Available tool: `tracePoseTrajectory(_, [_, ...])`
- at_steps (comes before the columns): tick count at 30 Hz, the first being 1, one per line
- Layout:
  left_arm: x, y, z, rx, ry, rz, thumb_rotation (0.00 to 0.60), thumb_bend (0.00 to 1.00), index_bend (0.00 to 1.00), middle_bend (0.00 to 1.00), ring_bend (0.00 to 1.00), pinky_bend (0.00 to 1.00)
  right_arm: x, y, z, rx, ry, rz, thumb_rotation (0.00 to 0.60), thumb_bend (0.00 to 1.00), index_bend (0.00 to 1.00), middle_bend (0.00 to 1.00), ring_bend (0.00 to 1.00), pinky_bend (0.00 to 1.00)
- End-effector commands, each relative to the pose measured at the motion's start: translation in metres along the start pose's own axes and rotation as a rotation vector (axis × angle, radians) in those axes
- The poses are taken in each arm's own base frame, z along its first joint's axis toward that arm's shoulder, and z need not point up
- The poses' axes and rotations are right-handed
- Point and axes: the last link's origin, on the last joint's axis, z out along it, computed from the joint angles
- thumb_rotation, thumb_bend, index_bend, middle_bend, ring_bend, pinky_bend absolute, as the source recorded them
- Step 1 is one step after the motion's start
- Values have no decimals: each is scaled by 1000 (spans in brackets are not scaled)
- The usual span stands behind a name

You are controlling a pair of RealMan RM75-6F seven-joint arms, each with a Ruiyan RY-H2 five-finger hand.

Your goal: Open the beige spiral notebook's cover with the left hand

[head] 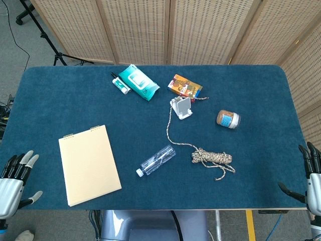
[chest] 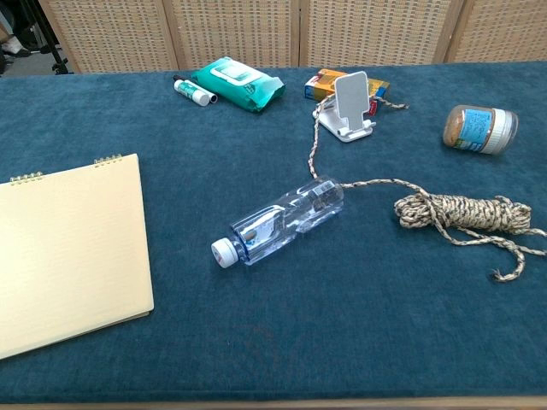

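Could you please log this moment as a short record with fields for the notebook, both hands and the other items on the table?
notebook: beige spiral notebook lies closed, flat near the table's front-left edge, binding on its far side
left hand: left hand over the table's front-left corner, fingers apart, holding nothing, not touching the notebook
right hand: right hand at the table's right edge, fingers apart, holding nothing
middle: plastic bottle on its side; coiled rope
far side: wipes pack, phone stand, jar
task state: cover not yet opened

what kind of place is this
Probably a lab or studio set up for robot recording: a blue felt-covered table with assorted props, woven folding screens as a backdrop, and a tripod stand on grey floor.
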Motion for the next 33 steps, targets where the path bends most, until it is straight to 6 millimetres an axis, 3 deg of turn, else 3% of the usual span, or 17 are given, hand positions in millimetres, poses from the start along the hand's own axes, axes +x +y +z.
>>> tracePoseTrajectory(1, [0,0,0,-1,2,-3,600,0,0,0,0,0,0,0,0,0,1,-1,600,105,45,0,0,0])
tracePoseTrajectory(8, [-8,2,-3,-38,-39,16,600,0,0,0,0,0,0,0,-1,0,-1,1,600,105,45,0,0,0])
tracePoseTrajectory(17, [-67,8,-15,-251,-196,87,600,1,0,0,0,0,-1,-1,-1,-9,-3,5,600,106,45,0,0,0])
tracePoseTrajectory(33, [-112,-1,-17,-363,-287,19,600,111,0,0,0,0,-3,-1,-1,-15,-8,7,600,127,45,0,0,0])
